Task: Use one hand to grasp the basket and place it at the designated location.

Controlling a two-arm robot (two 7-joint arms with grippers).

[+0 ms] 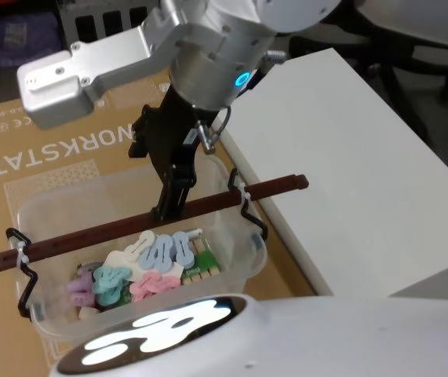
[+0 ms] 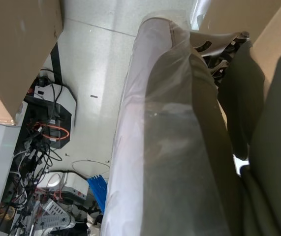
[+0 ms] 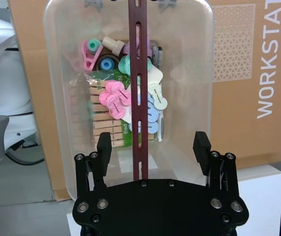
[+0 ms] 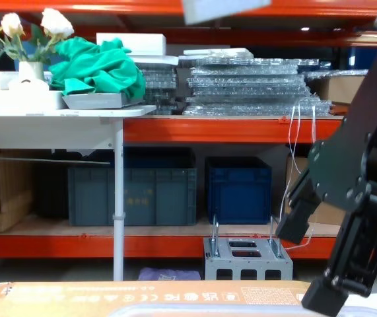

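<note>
1. The cardboard box (image 1: 51, 157) carries the basket. A white table (image 1: 349, 173) stands just beside the box's right edge and is, I judge, the likely place to set the basket down.
2. The basket (image 1: 249, 259) sits at the box's right edge, with its long axis running left to right along that box.
3. The right gripper (image 1: 173, 200) hangs directly above the middle of the basket, so it is the arm placed to lift it.
4. A brown slotted handle bar (image 1: 90, 238) spans the basket along its long axis, tied to black wire hooks at both ends. In the right wrist view it passes between the spread jaws, which straddle it without touching. Closing them on the bar looks like the next move.
5. Inside lie pastel plastic clips (image 1: 157, 259) and a pack of wooden pegs (image 3: 103, 123), piled loosely on the bottom.
</note>
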